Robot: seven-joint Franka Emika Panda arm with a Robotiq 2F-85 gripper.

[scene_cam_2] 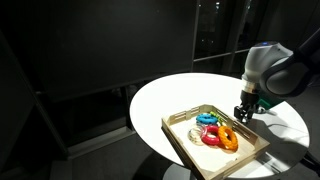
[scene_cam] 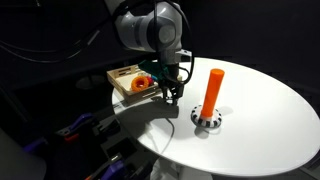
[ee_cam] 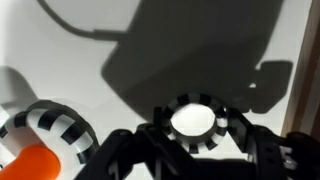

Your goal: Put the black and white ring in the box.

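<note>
The black and white ring (ee_cam: 193, 101) sits between my gripper's (ee_cam: 195, 128) two fingers in the wrist view, and they press on both of its sides. It is too small to make out in either exterior view. In both exterior views my gripper (scene_cam: 172, 95) (scene_cam_2: 243, 115) hangs low over the white table just beside the box. The box (scene_cam: 124, 73) (scene_cam_2: 181, 141) is a shallow light wooden tray near the table edge. Whether the ring rests on the table or is lifted cannot be told.
Several coloured rings (scene_cam_2: 215, 132) lie in the box, an orange one (scene_cam: 143, 83) among them. A tall orange peg (scene_cam: 212, 88) on a black-and-white checkered base (scene_cam: 207, 121) (ee_cam: 55, 125) stands close by on the round white table (scene_cam: 265, 110). Beyond the table it is dark.
</note>
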